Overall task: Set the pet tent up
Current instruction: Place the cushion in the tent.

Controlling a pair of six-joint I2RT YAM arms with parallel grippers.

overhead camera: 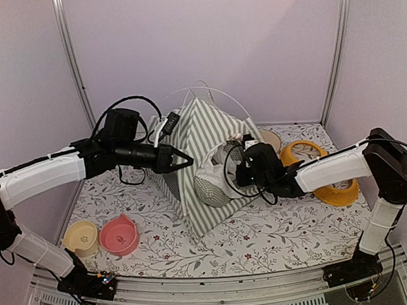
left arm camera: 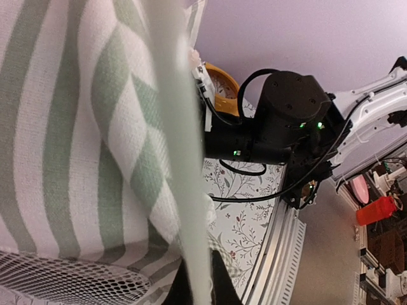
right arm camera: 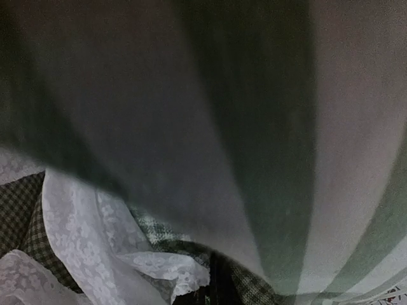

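Note:
The pet tent [overhead camera: 196, 146] stands as a green-and-white striped pyramid in the middle of the table, with thin white poles [overhead camera: 210, 90] looping above its peak. My left gripper [overhead camera: 184, 158] is shut on the tent's left edge; in the left wrist view that pale edge strip [left arm camera: 184, 190] runs down between the dark fingers [left arm camera: 224, 283]. My right gripper [overhead camera: 241, 169] reaches into the tent's front opening. There it is shut at the rim of the checked cushion [right arm camera: 254, 289], beside the white lace curtain [right arm camera: 95, 241]. Striped fabric [right arm camera: 273, 127] fills most of that view.
A pink bowl [overhead camera: 119, 235] and a cream bowl [overhead camera: 81, 237] sit at the front left. An orange-yellow ring-shaped bowl [overhead camera: 332, 193] lies behind my right arm. The checked cushion [overhead camera: 213, 191] bulges out of the tent's front. Side walls enclose the table.

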